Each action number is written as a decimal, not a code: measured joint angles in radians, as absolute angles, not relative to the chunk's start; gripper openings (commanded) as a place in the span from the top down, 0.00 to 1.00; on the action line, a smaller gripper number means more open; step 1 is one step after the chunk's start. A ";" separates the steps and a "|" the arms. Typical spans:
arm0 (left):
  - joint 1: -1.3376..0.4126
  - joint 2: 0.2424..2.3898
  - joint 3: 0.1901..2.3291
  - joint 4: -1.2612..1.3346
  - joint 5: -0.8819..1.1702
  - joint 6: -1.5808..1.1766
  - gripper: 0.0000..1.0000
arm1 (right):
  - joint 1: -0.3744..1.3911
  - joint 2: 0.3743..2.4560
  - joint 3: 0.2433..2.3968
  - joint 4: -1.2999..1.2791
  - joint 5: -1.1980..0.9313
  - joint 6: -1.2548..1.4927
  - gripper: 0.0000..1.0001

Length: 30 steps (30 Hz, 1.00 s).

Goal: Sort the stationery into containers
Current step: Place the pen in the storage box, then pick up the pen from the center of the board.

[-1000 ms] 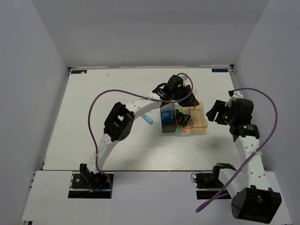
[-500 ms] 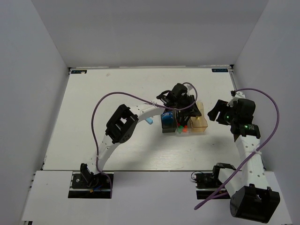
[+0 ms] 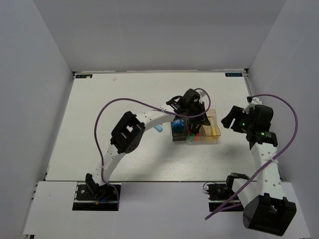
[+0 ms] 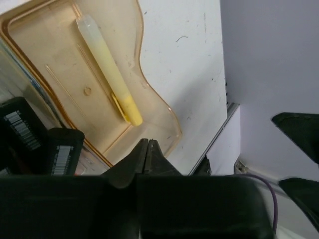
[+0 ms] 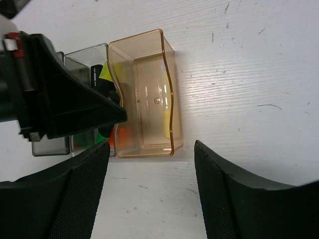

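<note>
Three joined bins stand mid-table: a smoky one (image 3: 178, 130) holding the blue tape roll (image 3: 177, 124), a clear one (image 3: 192, 134) with capped black markers (image 4: 21, 130), and a tan-orange one (image 3: 212, 127). A cream-yellow stick (image 4: 107, 72) lies inside the tan-orange bin (image 4: 55, 64). My left gripper (image 4: 148, 143) is shut and empty, just above that bin's rim; in the top view it (image 3: 199, 115) hangs over the bins' far side. My right gripper (image 5: 151, 164) is open and empty, facing the tan-orange bin (image 5: 144, 94) from the right. A light-blue stick (image 3: 158, 128) lies on the table left of the bins.
The left arm's black wrist (image 5: 60, 94) covers most of the clear and smoky bins in the right wrist view. A purple cable (image 3: 129, 102) loops over the left arm. White walls (image 3: 45, 74) close in the table on three sides.
My left gripper has moved nearer, from behind the bins to over them. The cream-yellow stick that stood at the tan-orange bin's far end now lies inside it. The right arm has barely moved.
</note>
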<state>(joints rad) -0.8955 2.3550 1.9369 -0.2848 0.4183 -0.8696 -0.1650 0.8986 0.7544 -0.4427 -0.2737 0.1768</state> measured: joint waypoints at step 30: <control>-0.669 2.135 1.817 -1.050 -0.247 -1.179 0.26 | -0.189 0.924 0.754 -0.443 -0.302 0.173 0.24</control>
<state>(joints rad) -0.6689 2.1345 1.8172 -1.0496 -0.2470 -1.1793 -0.1890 0.9241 0.7536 -0.4427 -0.3019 0.1726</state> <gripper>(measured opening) 0.740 0.756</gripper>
